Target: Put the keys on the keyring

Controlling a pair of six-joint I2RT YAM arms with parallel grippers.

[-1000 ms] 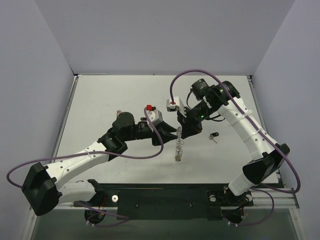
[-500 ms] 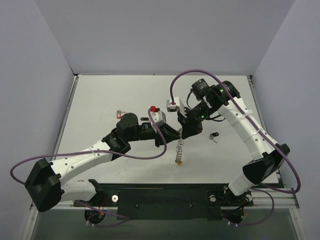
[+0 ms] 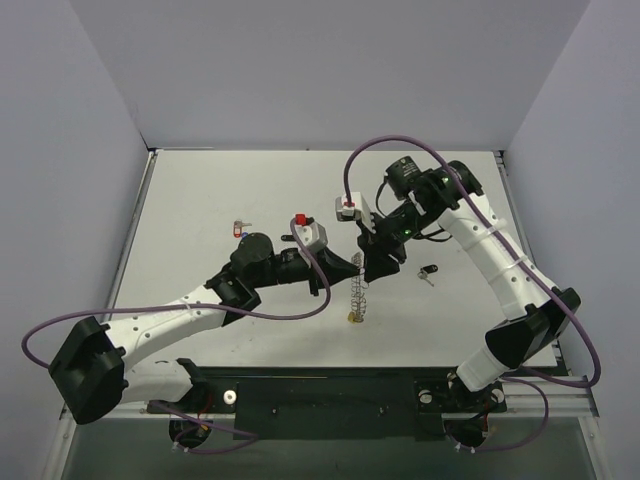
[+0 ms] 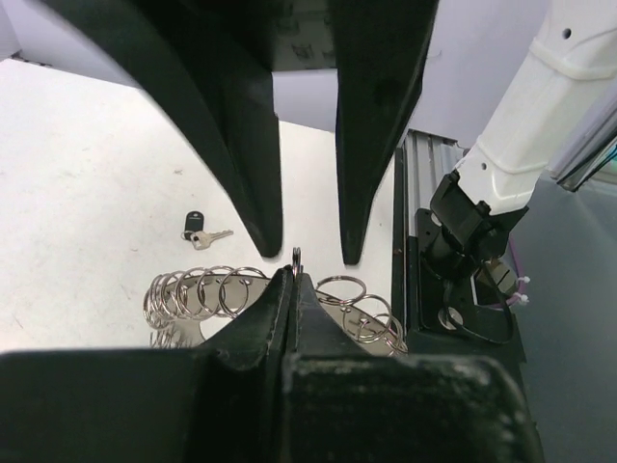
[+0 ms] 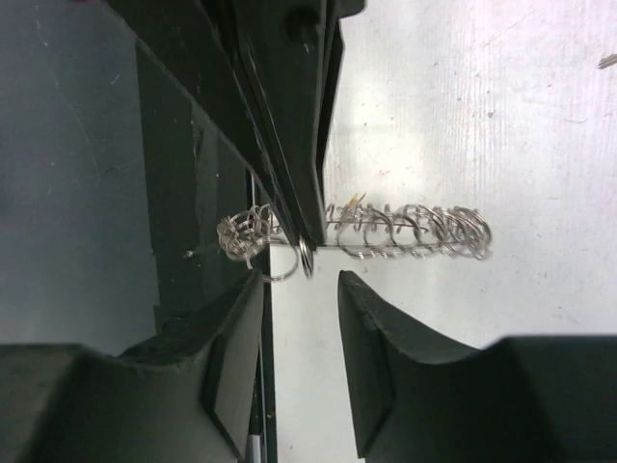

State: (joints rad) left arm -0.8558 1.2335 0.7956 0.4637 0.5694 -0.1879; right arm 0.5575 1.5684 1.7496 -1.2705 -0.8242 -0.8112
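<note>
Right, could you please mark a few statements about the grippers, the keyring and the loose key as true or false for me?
1. The left gripper is shut on the keyring. True.
2. The right gripper is clamped on the keyring too. False: its jaws stand apart.
3. A black-tagged key lies on the table, apart from the keyring. True.
4. The keyring lies flat on the table. False: it stands on edge, held up by the left gripper.
</note>
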